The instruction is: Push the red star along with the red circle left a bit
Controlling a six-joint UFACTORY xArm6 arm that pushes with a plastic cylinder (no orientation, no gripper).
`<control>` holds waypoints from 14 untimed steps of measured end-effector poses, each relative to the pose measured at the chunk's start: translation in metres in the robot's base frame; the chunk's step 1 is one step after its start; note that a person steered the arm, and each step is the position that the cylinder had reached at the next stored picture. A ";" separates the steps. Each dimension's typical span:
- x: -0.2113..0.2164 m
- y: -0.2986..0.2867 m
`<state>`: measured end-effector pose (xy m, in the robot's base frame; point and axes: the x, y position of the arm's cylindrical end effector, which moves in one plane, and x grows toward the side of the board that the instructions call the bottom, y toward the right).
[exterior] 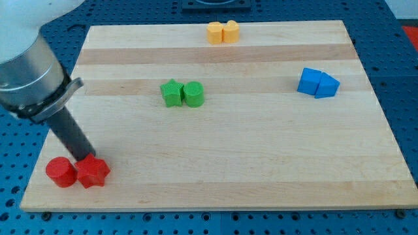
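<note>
Red star (93,172) touching red circle (60,172), both near board's (261,170) bottom-left corner already. No pincer here, just my tip (87,158) right behind the pair. Probably nearly done, little room left.

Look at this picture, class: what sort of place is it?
Probably a robotics lab bench. A wooden board lies on a blue perforated table, small blocks such as the red star and red circle sit on it, and my tip is just behind them.

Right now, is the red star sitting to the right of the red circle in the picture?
Yes: the red star sits against the red circle on its view's-right side, near the board's bottom left corner, with my tip just behind them.
</note>
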<state>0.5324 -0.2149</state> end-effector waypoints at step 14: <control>0.000 0.062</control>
